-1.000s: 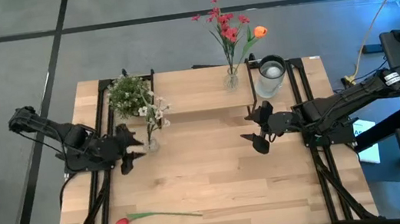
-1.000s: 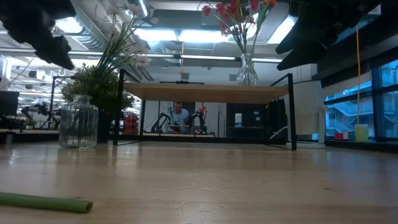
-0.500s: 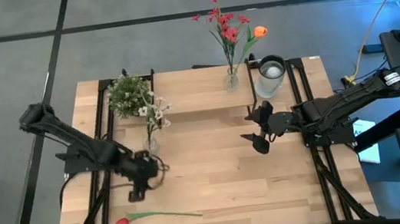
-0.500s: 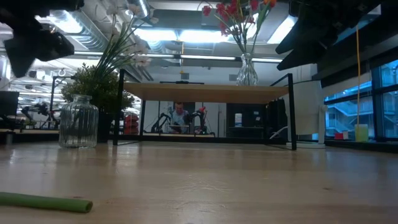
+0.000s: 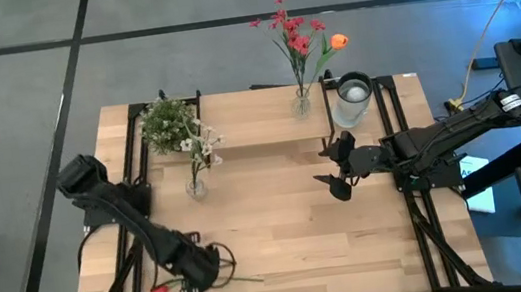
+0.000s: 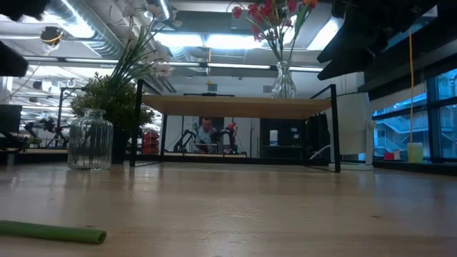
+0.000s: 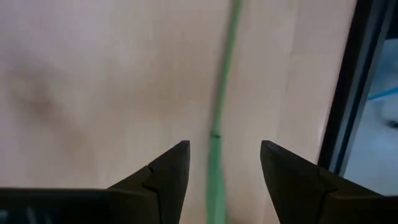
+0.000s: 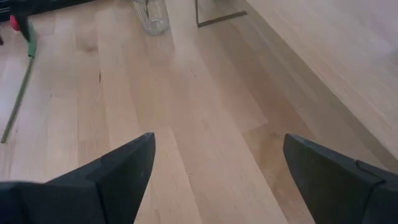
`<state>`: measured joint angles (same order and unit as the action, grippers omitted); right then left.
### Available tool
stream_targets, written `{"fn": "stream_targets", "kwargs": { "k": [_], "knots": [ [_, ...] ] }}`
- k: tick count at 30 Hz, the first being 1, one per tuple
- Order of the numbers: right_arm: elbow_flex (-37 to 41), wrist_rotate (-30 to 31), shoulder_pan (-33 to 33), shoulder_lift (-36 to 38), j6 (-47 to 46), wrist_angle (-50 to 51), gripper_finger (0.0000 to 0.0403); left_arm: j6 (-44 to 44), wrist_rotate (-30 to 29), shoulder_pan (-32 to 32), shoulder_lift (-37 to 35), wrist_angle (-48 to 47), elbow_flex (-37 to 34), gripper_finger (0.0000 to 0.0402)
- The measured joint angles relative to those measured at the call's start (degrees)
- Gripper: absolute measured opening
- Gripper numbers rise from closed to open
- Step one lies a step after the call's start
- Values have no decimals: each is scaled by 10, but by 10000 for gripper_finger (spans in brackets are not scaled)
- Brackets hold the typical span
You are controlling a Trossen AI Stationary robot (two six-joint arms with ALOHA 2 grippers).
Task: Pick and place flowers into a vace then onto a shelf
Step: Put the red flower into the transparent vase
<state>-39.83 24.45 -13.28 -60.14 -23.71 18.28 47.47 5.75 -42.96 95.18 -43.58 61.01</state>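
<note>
floor [image 5: 178, 56]: grey, dark lines | ceiling lights [image 6: 193, 39]: bright strips | windows [image 6: 421, 121]: right | yellow cable [image 5: 485, 11]: on floor

Overhead looks down, low view level — both share shelf [image 5: 267, 115]

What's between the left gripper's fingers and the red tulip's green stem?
Nothing: left gripper is open, straddling the red tulip's green stem, bare wooden tabletop either side, per left wrist view.
</note>
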Motion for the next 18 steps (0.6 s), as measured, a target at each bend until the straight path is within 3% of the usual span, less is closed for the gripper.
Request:
{"fn": "stream_targets", "kwargs": {
  "k": [8,18],
  "knots": [
    [0,0,0,0,-1,0,353,95,16,-27,78,-3,24,189],
    [0,0,0,0,-2,0,353,118,53,-36,106,-7,25,164]
  ]
}}
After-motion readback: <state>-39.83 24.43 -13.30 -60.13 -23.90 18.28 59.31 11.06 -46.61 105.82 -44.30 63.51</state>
